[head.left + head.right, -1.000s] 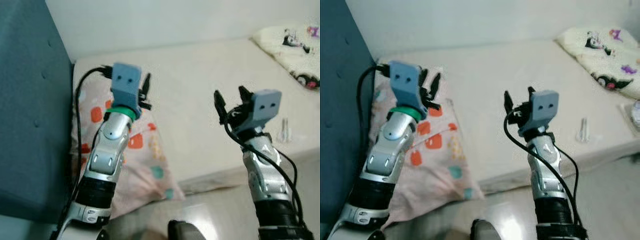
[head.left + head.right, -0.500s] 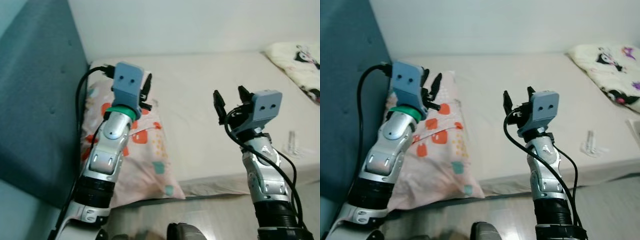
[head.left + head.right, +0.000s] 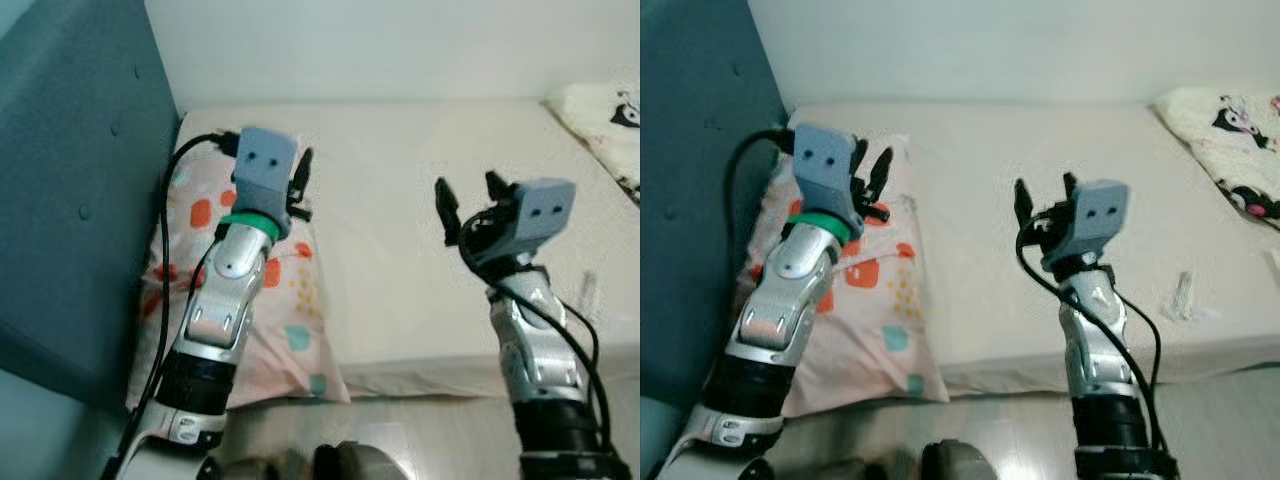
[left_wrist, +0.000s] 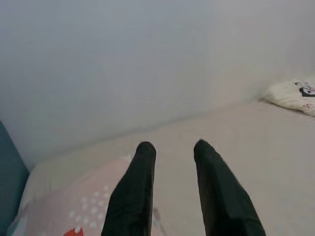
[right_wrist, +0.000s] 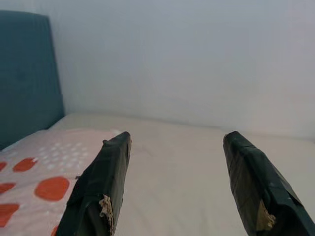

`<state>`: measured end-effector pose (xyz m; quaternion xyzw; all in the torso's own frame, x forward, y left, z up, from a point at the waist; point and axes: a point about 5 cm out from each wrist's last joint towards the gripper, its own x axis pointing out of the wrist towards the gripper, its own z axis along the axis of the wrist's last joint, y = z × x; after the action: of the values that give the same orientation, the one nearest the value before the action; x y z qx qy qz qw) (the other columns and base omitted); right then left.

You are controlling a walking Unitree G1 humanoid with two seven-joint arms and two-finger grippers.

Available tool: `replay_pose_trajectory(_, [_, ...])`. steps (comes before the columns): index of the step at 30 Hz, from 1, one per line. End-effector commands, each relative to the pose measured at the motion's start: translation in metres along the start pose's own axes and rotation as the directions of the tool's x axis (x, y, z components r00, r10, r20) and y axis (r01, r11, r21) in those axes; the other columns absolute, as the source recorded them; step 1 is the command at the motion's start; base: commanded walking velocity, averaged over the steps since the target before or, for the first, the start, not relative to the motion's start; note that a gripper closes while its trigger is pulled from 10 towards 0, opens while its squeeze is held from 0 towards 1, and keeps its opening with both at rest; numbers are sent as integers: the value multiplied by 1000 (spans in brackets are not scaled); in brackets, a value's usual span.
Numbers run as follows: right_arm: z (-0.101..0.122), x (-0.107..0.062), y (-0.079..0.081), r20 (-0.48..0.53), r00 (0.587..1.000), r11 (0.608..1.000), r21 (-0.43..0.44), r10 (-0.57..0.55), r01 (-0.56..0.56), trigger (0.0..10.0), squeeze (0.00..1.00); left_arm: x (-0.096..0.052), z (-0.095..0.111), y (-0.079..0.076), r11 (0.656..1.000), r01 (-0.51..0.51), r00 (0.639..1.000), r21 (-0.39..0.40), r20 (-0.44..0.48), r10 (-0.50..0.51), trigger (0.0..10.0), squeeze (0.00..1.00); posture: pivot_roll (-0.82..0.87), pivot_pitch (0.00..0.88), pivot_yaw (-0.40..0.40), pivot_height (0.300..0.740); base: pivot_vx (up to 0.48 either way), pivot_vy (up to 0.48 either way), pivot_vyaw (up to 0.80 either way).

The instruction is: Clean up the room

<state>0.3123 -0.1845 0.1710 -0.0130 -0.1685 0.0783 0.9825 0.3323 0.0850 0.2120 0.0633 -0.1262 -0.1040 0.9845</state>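
- Bed (image 3: 1040,150) with a cream mattress stands against a teal headboard (image 3: 70,200).
- Patterned pillow (image 3: 875,300) lies at the head end, beside the headboard.
- Left gripper (image 4: 172,147) hangs above the pillow, fingers parted, grasping nothing.
- Right gripper (image 5: 177,142) is raised over bare mattress, fingers spread wide, empty.
- Small clear wrapper (image 3: 1183,295) lies near the mattress's front edge; printed blanket (image 3: 1230,130) at the far right.

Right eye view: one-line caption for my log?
Both grippers, left and right, raised open over the bed; patterned pillow at left.
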Motion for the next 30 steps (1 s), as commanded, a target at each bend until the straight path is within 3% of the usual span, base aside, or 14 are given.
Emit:
replay_pose_trajectory(1, [-4, -3, 1, -17, 1000, 1000, 11, 2, -2, 10000, 0, -2, -7, 1, 1000, -4, 1000, -1, -31, 4, 10000, 0, -121, 0, 7, 740, 0, 0, 0])
replay_pose_trajectory(24, [-5, -5, 5, -25, 999, 1000, 17, 23, -23, 10000, 0, -3, -7, -2, 1000, 21, 999, 12, -29, -21, 10000, 0, -120, 0, 10, 740, 0, 0, 0])
replay_pose_trajectory(30, [-5, -6, 5, -28, 999, 1000, 16, 25, -24, 10000, 0, -3, -7, -1, 1000, 22, 999, 11, -29, -22, 10000, 0, -120, 0, 9, 740, 0, -396, 0])
